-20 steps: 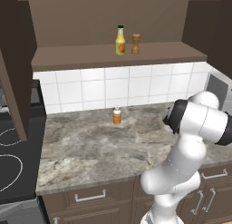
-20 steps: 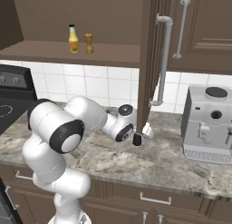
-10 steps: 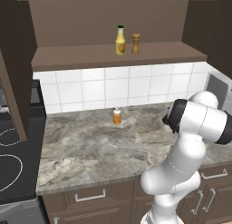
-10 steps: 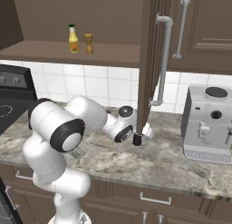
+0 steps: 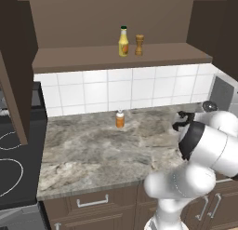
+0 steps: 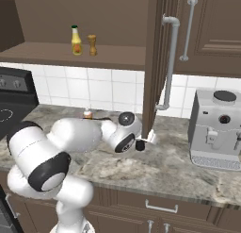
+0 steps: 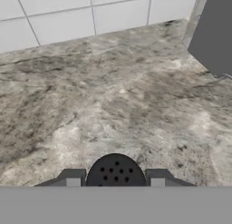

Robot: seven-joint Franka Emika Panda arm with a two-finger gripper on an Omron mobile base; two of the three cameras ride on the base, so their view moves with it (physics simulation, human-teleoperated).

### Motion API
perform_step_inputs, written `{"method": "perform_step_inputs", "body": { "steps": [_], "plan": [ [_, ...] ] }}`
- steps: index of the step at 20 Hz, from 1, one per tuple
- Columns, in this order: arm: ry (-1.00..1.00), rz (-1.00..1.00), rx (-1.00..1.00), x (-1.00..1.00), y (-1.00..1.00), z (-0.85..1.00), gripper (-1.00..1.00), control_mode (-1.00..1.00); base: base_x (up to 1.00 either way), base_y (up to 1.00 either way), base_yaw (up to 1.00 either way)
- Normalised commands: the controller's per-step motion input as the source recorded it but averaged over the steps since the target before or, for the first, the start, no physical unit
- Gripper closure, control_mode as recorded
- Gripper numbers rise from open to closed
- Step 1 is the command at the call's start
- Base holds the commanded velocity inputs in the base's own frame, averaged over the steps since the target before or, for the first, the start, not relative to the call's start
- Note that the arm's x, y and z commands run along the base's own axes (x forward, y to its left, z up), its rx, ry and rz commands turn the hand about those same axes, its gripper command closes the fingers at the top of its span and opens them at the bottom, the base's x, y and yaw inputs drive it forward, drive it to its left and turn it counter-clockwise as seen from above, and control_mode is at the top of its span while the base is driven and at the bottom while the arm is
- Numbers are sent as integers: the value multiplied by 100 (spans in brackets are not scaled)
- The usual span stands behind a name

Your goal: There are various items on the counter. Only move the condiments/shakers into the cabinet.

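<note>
A simulated kitchen: white tiles behind a marbled stone counter [image 5: 93, 150], with a dark wall cabinet [image 5: 116, 57] standing open above it. From the left, a stove [image 5: 14, 164] sits at the counter's end, then a small orange bottle [image 5: 120, 118] stands near the tiles. On the cabinet shelf above it, a yellow squeeze bottle [image 5: 123, 41] and a brown wooden shaker [image 5: 139, 44] stand just beside each other. Further right, low over the counter by the cabinet door [image 6: 157, 62], the gripper [image 7: 115, 177] has its two fingers pressed against a black shaker [image 7: 115, 172], whose perforated top sits between them. This looks like the grasp on the last condiment. Next it must lift clear and swing left up to the shelf without clipping the door. A coffee machine [image 6: 216, 128] stands at the far right.
</note>
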Motion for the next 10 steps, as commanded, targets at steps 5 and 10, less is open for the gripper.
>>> {"method": "perform_step_inputs", "body": {
  "steps": [5, 10],
  "plan": [
    [0, 6, 0, -75, 59, 100, 100, -100, 0, 0, 0],
    [1, 9, 0, -65, 93, 100, 100, -100, 0, 0, 0]
  ]
}}
